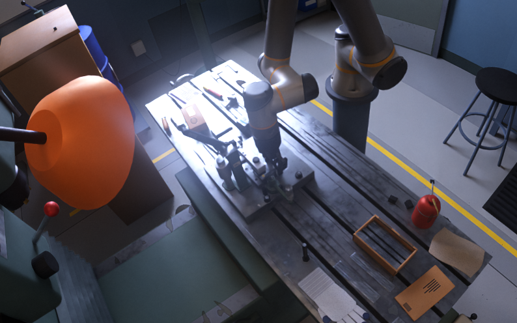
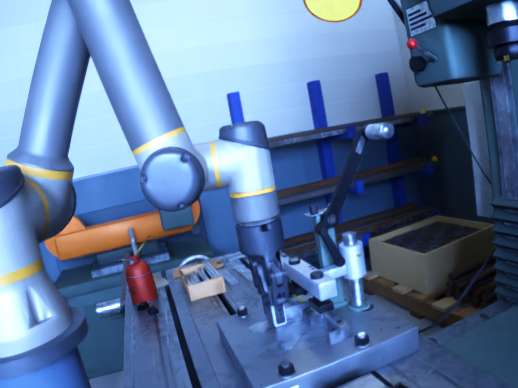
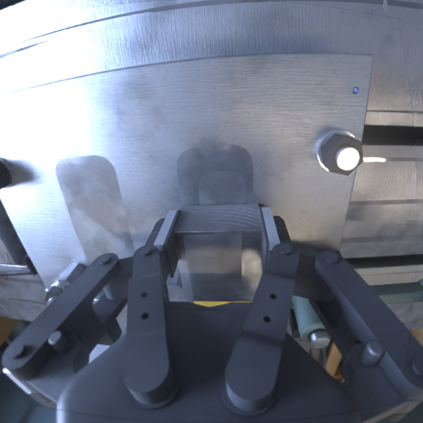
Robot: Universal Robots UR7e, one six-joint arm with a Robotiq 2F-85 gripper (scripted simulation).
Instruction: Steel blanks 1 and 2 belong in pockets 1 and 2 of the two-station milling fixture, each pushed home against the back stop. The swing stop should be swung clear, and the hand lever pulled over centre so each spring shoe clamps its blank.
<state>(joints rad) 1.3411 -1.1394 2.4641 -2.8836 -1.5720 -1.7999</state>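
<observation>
A steel blank (image 3: pixel 218 240) sits low on the fixture plate (image 1: pixel 259 179) with my gripper's (image 3: pixel 218 227) two finger pads against its left and right faces. The gripper (image 2: pixel 278 314) points straight down at the plate's near half, in front of the white clamp bar (image 2: pixel 315 280). The black hand lever (image 2: pixel 345 190) stands raised, leaning up to the right, with its steel knob (image 2: pixel 379 131) at the top. Which pocket the blank is in, and whether it touches the back stop, I cannot tell. The second blank is hidden from me.
A hex bolt (image 3: pixel 341 154) stands on the plate right of the gripper. An orange tray (image 1: pixel 384 243), a red can (image 1: pixel 425 210) and papers lie at the table's near end; hand tools (image 1: pixel 213 93) lie at the far end.
</observation>
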